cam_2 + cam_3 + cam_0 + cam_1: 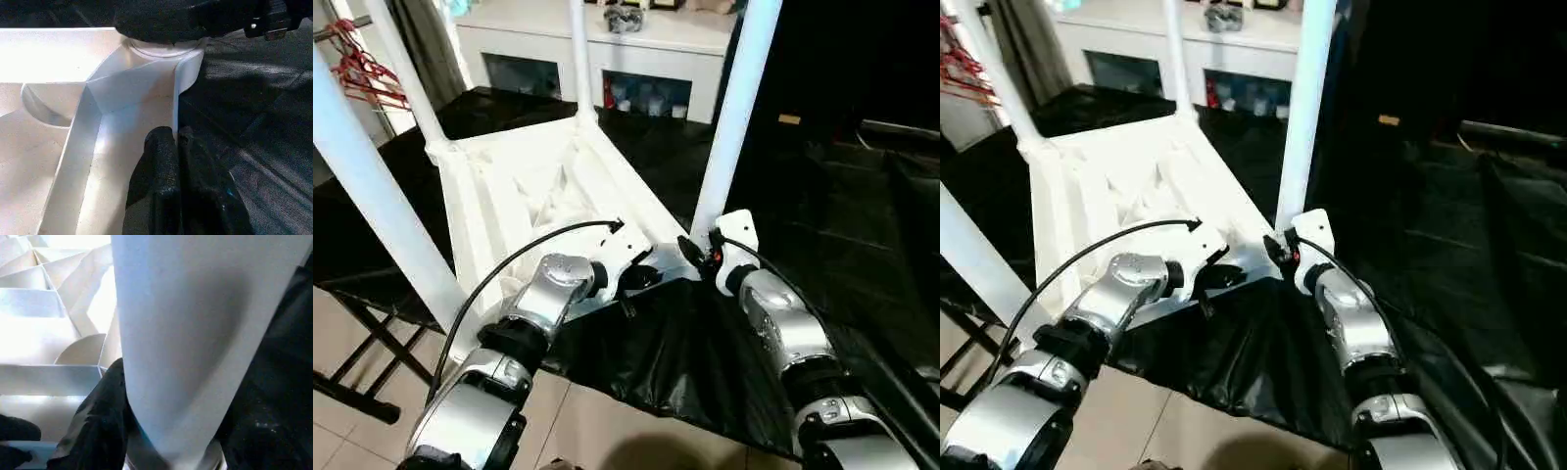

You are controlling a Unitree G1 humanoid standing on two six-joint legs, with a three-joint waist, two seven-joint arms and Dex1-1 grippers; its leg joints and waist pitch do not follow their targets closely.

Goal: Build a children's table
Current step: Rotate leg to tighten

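My right gripper clasps the near leg at its base, half-open, its long axis rising straight from my fingers, while my left gripper, pinched shut, clamps the tabletop's rim just beside that socket.

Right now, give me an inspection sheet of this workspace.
Surface: black sheet over a table.
Job's things: table top upside down, ribbed underside up; four legs standing in its corner sockets.
Clutter: nothing seen on the sheet.
Grippers: left gripper shut on the table top's rim; right gripper clasping the near right leg at its base.
Cables: black cable arcing over the left forearm; another along the right forearm.
Surroundings: white cabinet behind; red hangers on the left; tiled floor.
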